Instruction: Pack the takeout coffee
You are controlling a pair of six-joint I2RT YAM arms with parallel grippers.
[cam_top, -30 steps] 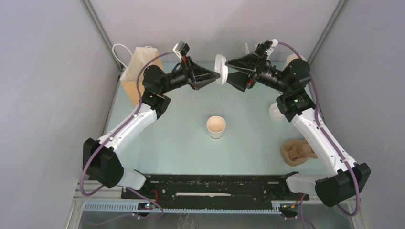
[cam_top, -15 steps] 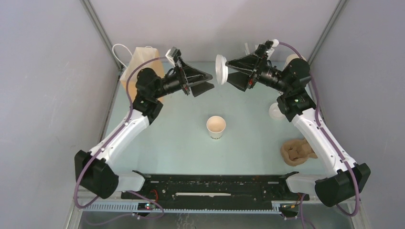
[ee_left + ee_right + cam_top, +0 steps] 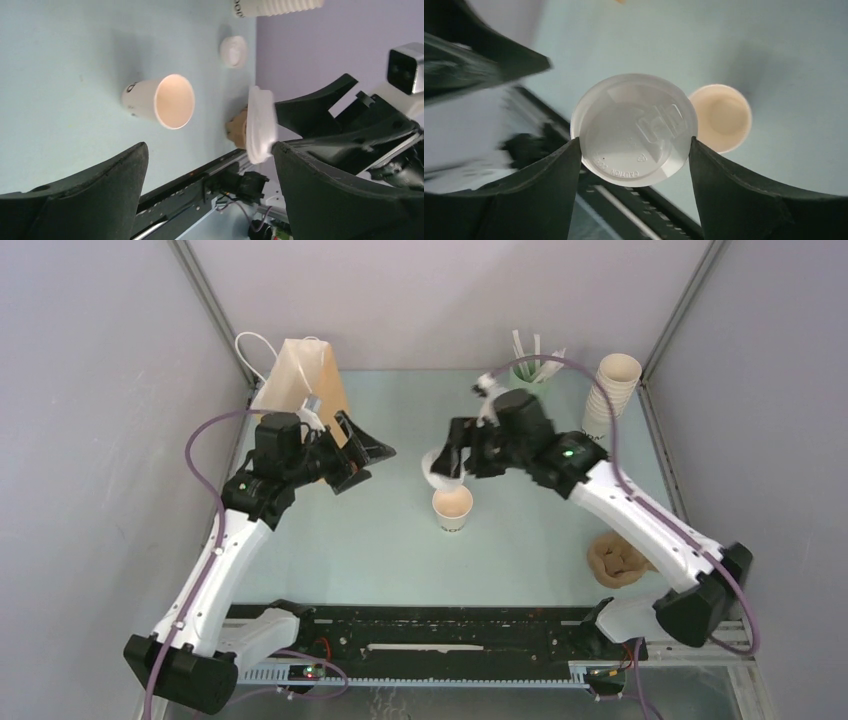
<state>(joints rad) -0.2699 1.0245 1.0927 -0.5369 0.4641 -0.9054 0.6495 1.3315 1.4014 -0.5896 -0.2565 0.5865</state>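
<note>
Pale green table (image 3: 380,540), centre: lidless paper cup (image 3: 452,508) upright; right gripper (image 3: 445,462), the nearer, pinches white lid (image 3: 634,125) by its rim well above cup's far edge; left gripper (image 3: 366,462) spread, empty, beside brown bag (image 3: 300,375).

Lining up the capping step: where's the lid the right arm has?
Top view: the lid is near table centre, pinched by its rim in the right end effector, just beyond the open cup and slightly to its left.

The left arm (image 3: 228,545) and right arm (image 3: 640,517) have white links, black joints, purple cables (image 3: 190,452) and black fingers (image 3: 90,200).
</note>
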